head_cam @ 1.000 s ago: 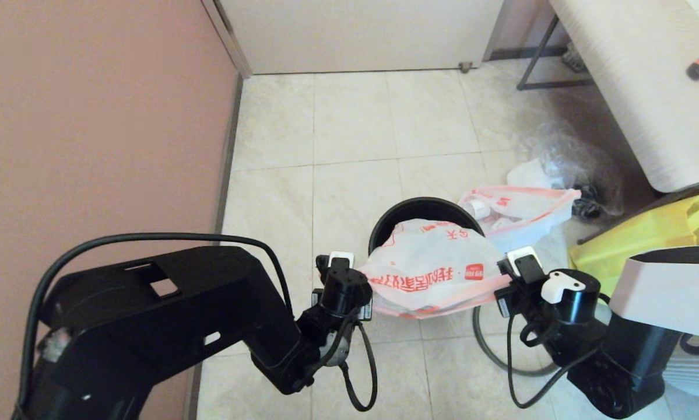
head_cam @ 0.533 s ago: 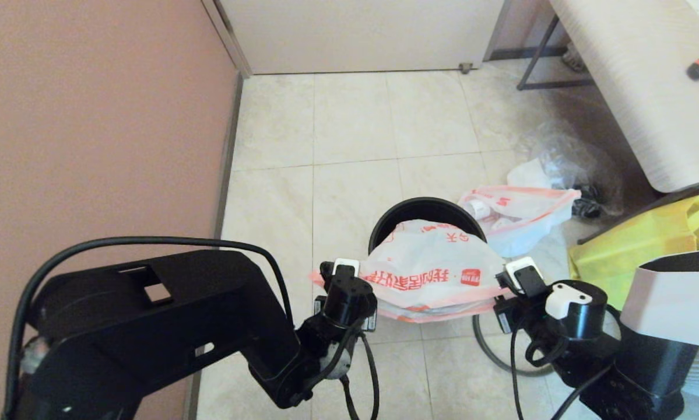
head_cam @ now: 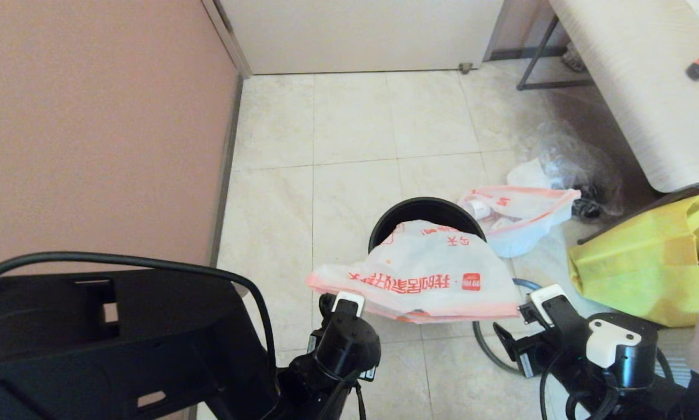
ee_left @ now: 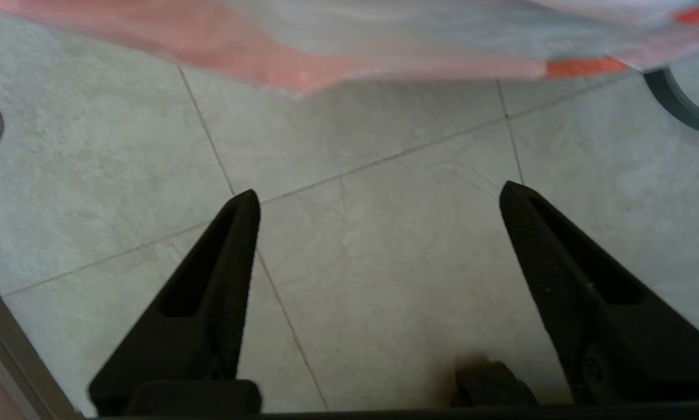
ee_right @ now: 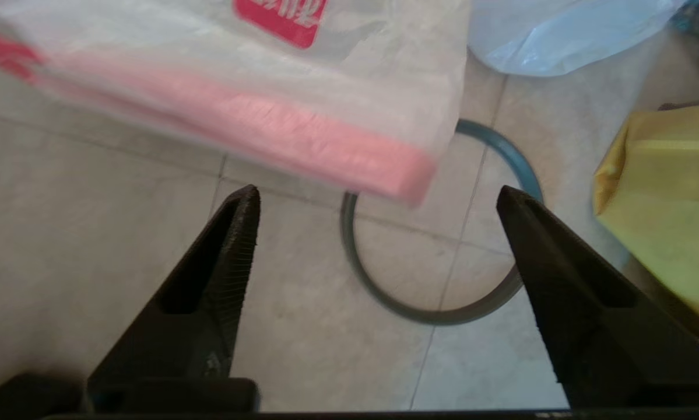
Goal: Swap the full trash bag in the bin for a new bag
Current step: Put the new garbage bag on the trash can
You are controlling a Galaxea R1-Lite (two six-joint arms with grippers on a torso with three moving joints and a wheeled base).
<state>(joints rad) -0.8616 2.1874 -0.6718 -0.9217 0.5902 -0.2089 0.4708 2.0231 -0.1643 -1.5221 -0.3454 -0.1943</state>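
Draping over the bin [head_cam: 396, 214], the new bag [head_cam: 425, 274] lies loose; left pincer [ee_left: 378, 195] and right pincer [ee_right: 378, 195] both gape wide just beneath its pink edge, gripping nothing.

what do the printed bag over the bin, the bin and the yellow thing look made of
The new bag: thin film plastic, white and half see-through, crinkled, with red print. The bin: looks like hard black plastic, smooth rim with a dull sheen. The yellow tote: probably soft fabric, matte, folding loosely; hard to be sure.
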